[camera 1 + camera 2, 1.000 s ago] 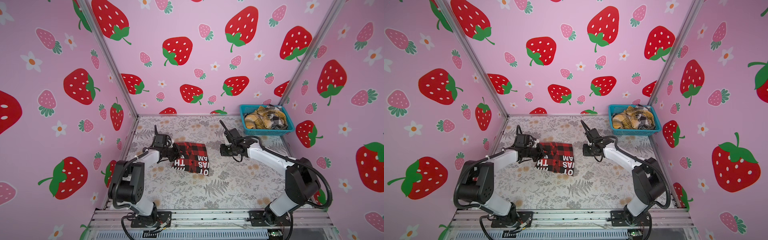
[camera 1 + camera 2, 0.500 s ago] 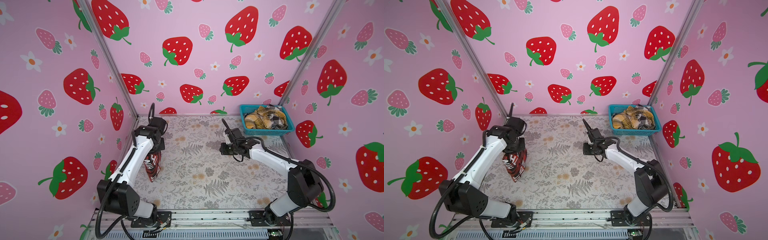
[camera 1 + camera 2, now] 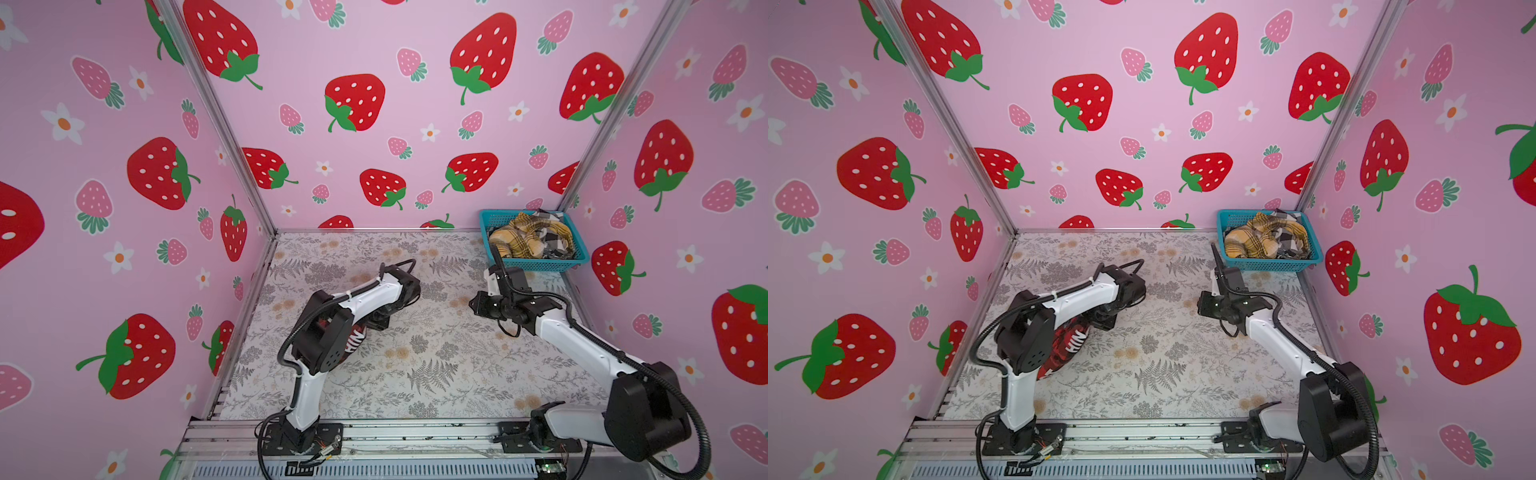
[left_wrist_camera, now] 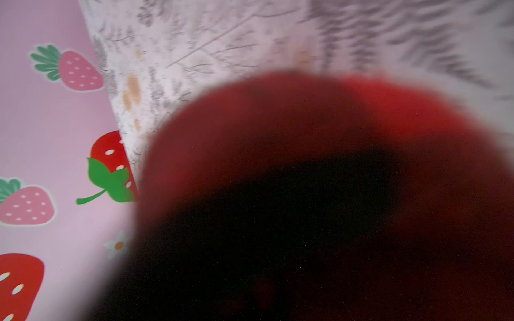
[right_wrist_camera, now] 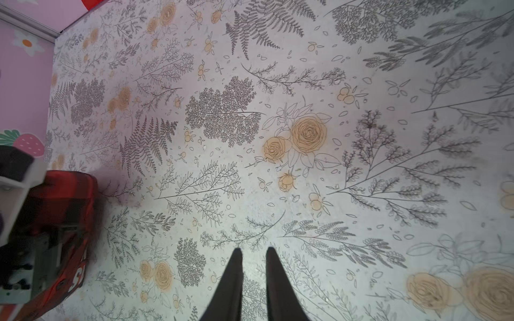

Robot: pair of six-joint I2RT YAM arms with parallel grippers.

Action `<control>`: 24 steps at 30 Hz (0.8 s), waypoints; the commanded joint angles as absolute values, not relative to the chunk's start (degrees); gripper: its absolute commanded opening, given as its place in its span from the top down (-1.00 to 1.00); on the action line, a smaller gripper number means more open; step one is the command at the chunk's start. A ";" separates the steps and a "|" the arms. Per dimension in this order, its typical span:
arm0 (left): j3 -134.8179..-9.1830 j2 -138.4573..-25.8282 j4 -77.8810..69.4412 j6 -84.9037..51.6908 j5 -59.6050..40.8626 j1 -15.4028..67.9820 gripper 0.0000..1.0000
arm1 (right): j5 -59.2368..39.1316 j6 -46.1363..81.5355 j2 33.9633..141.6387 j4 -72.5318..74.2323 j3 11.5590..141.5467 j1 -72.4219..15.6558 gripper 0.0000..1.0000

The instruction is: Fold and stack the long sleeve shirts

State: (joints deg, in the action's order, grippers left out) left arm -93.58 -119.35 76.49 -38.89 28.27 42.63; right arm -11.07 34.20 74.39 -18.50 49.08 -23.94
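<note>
A red-and-black check long sleeve shirt (image 3: 353,338) (image 3: 1069,345) with white letters lies bunched at the table's left, under my left forearm. Its cloth (image 4: 306,166) fills the left wrist view in a blur and hides the jaws. My left gripper (image 3: 376,322) is low at the shirt's far edge, mostly covered by its own arm. My right gripper (image 5: 252,251) (image 3: 476,305) hovers over bare table right of centre, its fingers a narrow gap apart with nothing between them. In the right wrist view the shirt (image 5: 66,200) shows beside the left arm.
A blue basket (image 3: 536,264) (image 3: 1266,264) in the back right corner holds crumpled yellow plaid and black-and-white plaid garments (image 3: 523,237). Pink strawberry walls close in the floral table (image 3: 415,365) on three sides. A metal rail runs along the front.
The shirt lay folded flat mid-table, was lifted by my left gripper toward the left wall, and now sits bunched under the lowered left arm. The right arm has moved a little to the right.
</note>
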 commanded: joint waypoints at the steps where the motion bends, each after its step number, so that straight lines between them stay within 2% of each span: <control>1: -102.59 -119.96 74.55 -42.53 20.29 48.76 -0.99 | -10.85 32.05 72.28 -21.21 48.52 -22.84 0.54; 5: -108.72 -115.58 75.05 -43.65 14.16 51.11 -0.99 | -10.88 30.90 70.60 -23.51 48.52 -22.16 0.40; 9: -100.76 -101.87 70.56 -44.67 12.98 48.77 -0.99 | -14.80 29.66 71.86 -22.53 48.63 -25.80 0.21; 10: -97.22 -98.48 69.71 -44.49 11.74 45.99 -0.99 | -14.22 29.71 72.88 -21.88 49.20 -29.23 0.11; 12: -88.99 -92.35 66.22 -42.49 7.84 38.65 -0.86 | -13.51 29.97 75.83 -20.65 51.21 -36.04 -0.01; 14: -77.97 -85.37 59.37 -40.16 2.29 28.96 -0.69 | -15.38 31.24 79.48 -17.07 53.06 -40.57 -0.02; 15: -73.47 -82.54 55.79 -39.68 0.24 24.89 -0.62 | -16.54 31.37 81.08 -15.74 54.17 -42.16 -0.09; 17: -65.41 -77.89 49.23 -39.38 -4.96 15.64 -0.56 | -17.23 30.93 85.14 -13.65 57.70 -45.72 -0.12; 21: -54.35 -75.74 39.19 -38.94 -13.32 1.47 -0.41 | -19.01 27.87 95.95 -12.05 67.05 -51.01 -0.11; 24: -50.64 -77.95 34.28 -37.72 -17.88 -4.23 -0.42 | -18.60 26.87 103.37 -12.76 73.49 -52.51 -0.10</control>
State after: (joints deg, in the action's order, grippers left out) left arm -51.92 -77.30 42.83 -39.24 -9.34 -1.10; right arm -17.61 29.26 99.22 -13.50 69.65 -51.37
